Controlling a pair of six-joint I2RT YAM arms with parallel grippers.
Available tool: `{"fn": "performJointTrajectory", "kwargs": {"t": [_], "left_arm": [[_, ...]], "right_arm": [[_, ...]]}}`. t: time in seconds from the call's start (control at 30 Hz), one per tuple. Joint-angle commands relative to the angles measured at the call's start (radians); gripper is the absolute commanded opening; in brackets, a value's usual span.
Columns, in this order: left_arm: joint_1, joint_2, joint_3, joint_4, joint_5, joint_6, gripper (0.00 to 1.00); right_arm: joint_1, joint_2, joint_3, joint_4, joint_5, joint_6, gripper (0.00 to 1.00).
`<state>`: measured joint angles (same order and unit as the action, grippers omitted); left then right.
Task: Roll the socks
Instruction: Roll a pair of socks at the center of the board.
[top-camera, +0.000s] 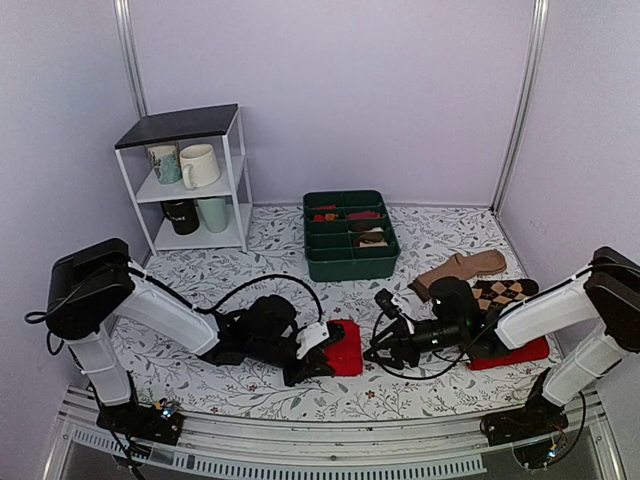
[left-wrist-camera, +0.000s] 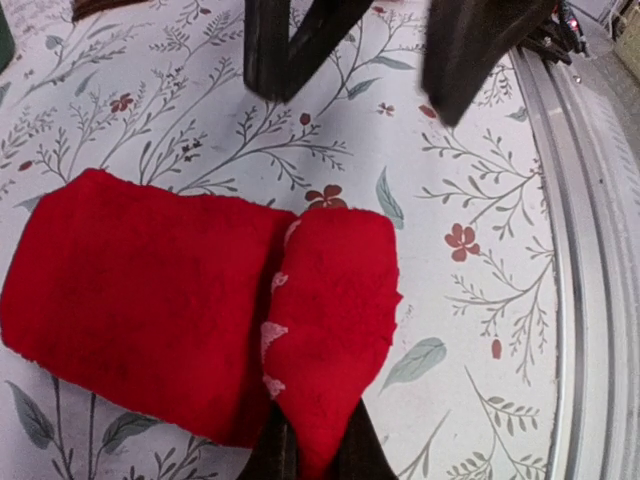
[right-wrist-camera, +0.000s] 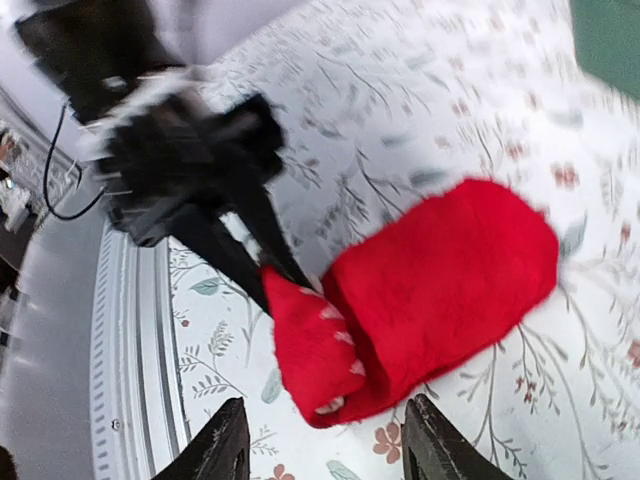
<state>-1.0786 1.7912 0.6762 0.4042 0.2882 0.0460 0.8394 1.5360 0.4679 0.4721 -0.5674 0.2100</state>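
The socks (top-camera: 346, 346) lie as a bright red folded bundle on the floral cloth between my two arms. In the left wrist view the socks (left-wrist-camera: 150, 300) have one end (left-wrist-camera: 335, 300) folded over, with small pale marks along the fold. My left gripper (left-wrist-camera: 312, 455) is shut on that folded end, seen from above as the left gripper (top-camera: 316, 358) at the bundle's near left side. My right gripper (right-wrist-camera: 328, 420) is open, its fingers (right-wrist-camera: 228, 440) spread just short of the socks (right-wrist-camera: 440, 280) without touching. From above the right gripper (top-camera: 378, 350) sits just right of the bundle.
A green compartment bin (top-camera: 350, 262) stands behind. A tan sock (top-camera: 462, 267) and a brown argyle sock (top-camera: 506, 292) lie at the right, with another red sock (top-camera: 520, 353) under my right arm. A white shelf (top-camera: 190, 130) with mugs is back left. The metal rail (left-wrist-camera: 590, 260) runs close by.
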Motion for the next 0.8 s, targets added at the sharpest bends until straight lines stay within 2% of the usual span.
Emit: {"fn": "performJointTrajectory", "kwargs": {"t": [0.0,0.17,0.23,0.77], "left_arm": [[0.015,0.054,-0.001,-0.307,0.136,-0.087,0.00],[0.037,0.067,-0.002,-0.325,0.157,-0.110,0.00],[0.040,0.073,0.001,-0.327,0.163,-0.112,0.00],[0.049,0.098,0.016,-0.332,0.160,-0.104,0.00]], "right_arm": [[0.068,-0.098,-0.063,0.161,0.127,-0.244,0.52],[0.175,-0.047,0.024,0.018,0.217,-0.402,0.53],[0.206,-0.013,0.042,0.010,0.243,-0.437,0.53],[0.300,0.132,0.091,-0.063,0.352,-0.486,0.54]]}}
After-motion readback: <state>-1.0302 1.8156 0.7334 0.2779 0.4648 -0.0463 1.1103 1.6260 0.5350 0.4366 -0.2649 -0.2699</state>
